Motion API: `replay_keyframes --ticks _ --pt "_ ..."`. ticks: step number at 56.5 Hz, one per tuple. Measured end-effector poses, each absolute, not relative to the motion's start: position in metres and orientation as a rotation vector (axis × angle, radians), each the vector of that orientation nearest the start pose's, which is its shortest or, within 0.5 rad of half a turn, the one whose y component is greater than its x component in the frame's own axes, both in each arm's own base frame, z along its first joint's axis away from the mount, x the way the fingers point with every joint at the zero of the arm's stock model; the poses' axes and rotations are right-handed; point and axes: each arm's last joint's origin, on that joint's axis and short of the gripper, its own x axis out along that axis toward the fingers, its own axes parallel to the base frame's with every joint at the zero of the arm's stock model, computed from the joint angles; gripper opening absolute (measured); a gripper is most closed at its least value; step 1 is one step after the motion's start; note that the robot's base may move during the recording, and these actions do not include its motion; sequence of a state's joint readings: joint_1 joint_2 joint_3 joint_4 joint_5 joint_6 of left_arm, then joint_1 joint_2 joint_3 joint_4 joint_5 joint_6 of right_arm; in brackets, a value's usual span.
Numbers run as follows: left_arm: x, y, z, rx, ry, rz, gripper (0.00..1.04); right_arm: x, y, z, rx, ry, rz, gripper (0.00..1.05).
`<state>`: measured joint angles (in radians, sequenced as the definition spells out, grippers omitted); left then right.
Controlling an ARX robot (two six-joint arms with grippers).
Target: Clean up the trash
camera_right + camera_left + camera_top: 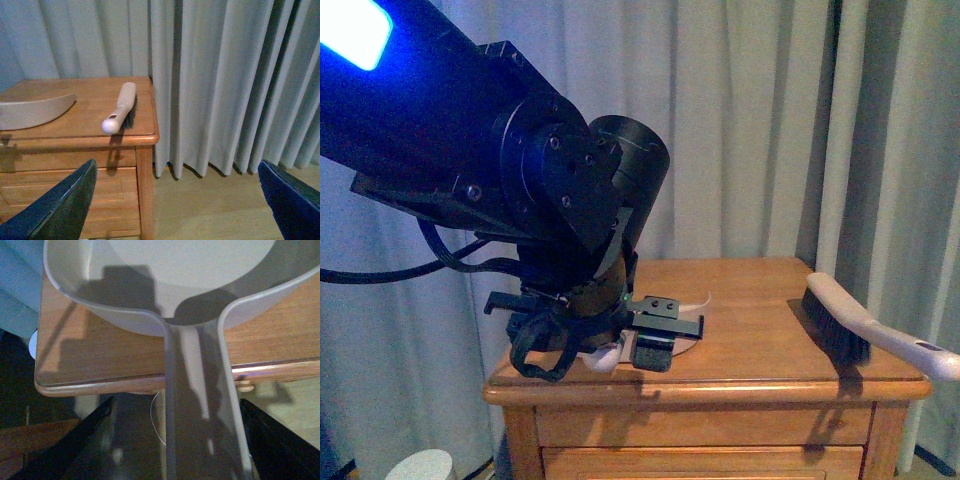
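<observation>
Currently | my left fingers [85, 455] are straddling the dustpan [165, 270] handle at the bench [100, 355] edge, grip I cannot tell | my right fingers [55, 210] are hanging released | brush [120, 107] is lying on the bench

Upper left of the front view: black arm [520, 150] with a glowing cyan-white light [355, 35], against plain pale grey curtain [740, 120]. Lower half: honey-brown stand [760, 300] with fine wood grain, and at right a brush [865, 325] with cream handle and black bristles. Left wrist view, top: plain pinkish-beige dustpan [165, 270]; right wrist view, bottom: pale wooden floor [210, 210].
</observation>
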<state>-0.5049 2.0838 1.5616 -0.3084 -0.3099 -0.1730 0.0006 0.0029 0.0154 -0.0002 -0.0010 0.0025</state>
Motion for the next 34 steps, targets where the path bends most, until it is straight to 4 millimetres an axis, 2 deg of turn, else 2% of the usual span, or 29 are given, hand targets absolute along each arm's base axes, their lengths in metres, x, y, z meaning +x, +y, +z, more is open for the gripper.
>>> replay_keyframes --ticks 10,14,28,34 --pt "0.404 -0.213 0.193 0.168 0.770 -0.135 0.38 0.097 0.000 0.169 0.002 -0.012 0.002 0.97" --pt "0.404 -0.213 0.193 0.172 0.765 -0.137 0.30 0.097 0.000 0.169 0.003 -0.012 0.002 0.97" --pt "0.398 -0.209 0.199 0.177 0.724 -0.160 0.29 0.097 0.000 0.169 0.002 -0.012 0.002 0.97" --pt "0.388 -0.201 0.218 0.138 0.618 -0.214 0.29 0.097 0.000 0.169 0.002 -0.012 0.002 0.97"
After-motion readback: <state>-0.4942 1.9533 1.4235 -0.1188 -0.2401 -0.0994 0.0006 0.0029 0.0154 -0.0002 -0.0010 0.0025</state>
